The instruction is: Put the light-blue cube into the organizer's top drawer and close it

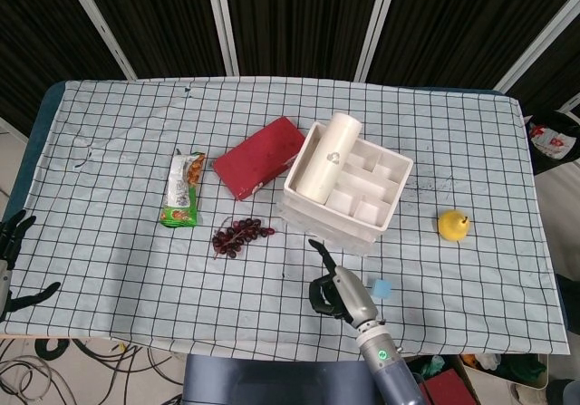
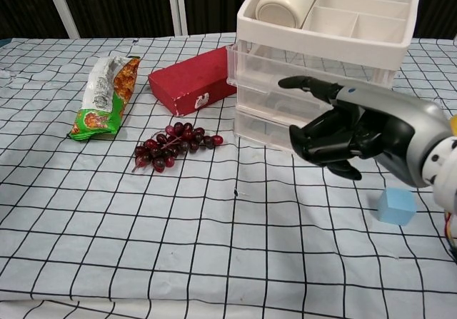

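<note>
Right hand (image 2: 350,130) hangs in front of the organizer (image 2: 325,62), holding nothing: fingers curled in toward the palm, thumb stuck out toward the drawer fronts. Left hand (image 1: 11,251) sits at the far left table edge, fingers apart, idle. Light-blue cube (image 2: 396,206) lies on the checked cloth (image 2: 178,247) just beside the right hand on its outer side, near the organizer's front corner, not touched. Top drawer (image 2: 307,73) looks pulled out a little past the ones under it, judging by the front edge in the chest view; can't tell how much gap there is above it, since the divider tray (image 2: 371,8) with the white cylinder (image 2: 285,3) sits on top. Step in hand, my read: go for the cube. To do it well: open the fingers before descending, come down from above with thumb on one face and fingers on the opposite face, square to the cube so it doesn't squirt out on the cloth. Keep the wrist off the organizer, which is light plastic and will probably slide if bumped. If the drawer opening is too small for cube plus fingers, pull it further first. Then release low inside and push the front flush with flat fingers. Red box (image 2: 196,80), grapes (image 2: 171,145), snack bag (image 2: 103,94) and yellow fruit (image 1: 453,225) are well clear of the path.
</note>
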`<action>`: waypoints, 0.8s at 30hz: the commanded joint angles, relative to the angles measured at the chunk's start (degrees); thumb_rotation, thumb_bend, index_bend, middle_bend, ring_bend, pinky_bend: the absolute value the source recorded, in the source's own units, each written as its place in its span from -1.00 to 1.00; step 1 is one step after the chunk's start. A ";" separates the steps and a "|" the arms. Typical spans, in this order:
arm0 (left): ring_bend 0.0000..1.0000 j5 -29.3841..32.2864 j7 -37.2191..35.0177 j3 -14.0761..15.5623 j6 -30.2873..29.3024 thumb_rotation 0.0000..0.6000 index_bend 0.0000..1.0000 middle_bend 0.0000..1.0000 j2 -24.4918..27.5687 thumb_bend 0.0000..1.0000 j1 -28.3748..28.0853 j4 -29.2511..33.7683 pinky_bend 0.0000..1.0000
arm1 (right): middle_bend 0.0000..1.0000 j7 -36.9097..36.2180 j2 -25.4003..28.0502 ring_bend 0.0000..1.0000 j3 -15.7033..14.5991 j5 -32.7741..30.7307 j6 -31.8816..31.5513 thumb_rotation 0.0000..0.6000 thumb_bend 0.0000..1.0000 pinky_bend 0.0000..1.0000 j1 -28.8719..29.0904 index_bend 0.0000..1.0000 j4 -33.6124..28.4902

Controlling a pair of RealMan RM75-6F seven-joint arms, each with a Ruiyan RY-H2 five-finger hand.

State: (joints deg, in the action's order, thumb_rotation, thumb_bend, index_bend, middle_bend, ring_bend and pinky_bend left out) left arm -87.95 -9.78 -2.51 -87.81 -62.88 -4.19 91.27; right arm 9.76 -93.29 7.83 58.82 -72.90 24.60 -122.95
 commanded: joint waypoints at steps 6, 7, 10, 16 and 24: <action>-1.00 -0.13 0.26 0.08 0.04 1.00 -1.00 -1.00 -0.12 -0.98 -0.04 0.08 -1.00 | 0.61 4.59 2.52 0.75 1.55 4.15 -5.26 1.00 0.22 0.78 -1.09 -0.92 -2.05; -1.00 -0.17 0.28 0.07 0.00 1.00 -1.00 -1.00 -0.14 -0.98 -0.04 0.07 -1.00 | 0.61 4.66 2.64 0.75 1.98 3.86 -5.47 1.00 0.22 0.78 -1.11 -0.91 -2.01; -1.00 -0.28 0.40 0.09 -0.06 1.00 -1.00 -1.00 -0.21 -0.97 -0.05 0.05 -1.00 | 0.62 5.15 3.09 0.75 3.01 2.94 -5.94 1.00 0.22 0.78 -1.11 -0.83 -1.68; -1.00 -0.30 0.52 0.07 -0.03 1.00 -1.00 -1.00 -0.31 -0.97 -0.11 0.07 -1.00 | 0.62 6.40 3.67 0.75 3.81 -0.31 -5.94 1.00 0.22 0.78 -1.06 -0.73 -1.13; -1.00 -0.35 0.49 0.04 -0.14 1.00 -1.00 -1.00 -0.31 -0.98 -0.12 0.06 -1.00 | 0.61 6.17 3.59 0.75 4.00 -1.66 -5.62 1.00 0.22 0.78 -1.15 -0.70 -0.33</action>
State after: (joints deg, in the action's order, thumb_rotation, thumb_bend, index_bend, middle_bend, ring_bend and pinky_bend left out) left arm -88.31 -9.29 -2.48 -87.94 -63.20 -4.31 91.33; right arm 15.85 -89.66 11.92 56.99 -78.50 23.47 -123.39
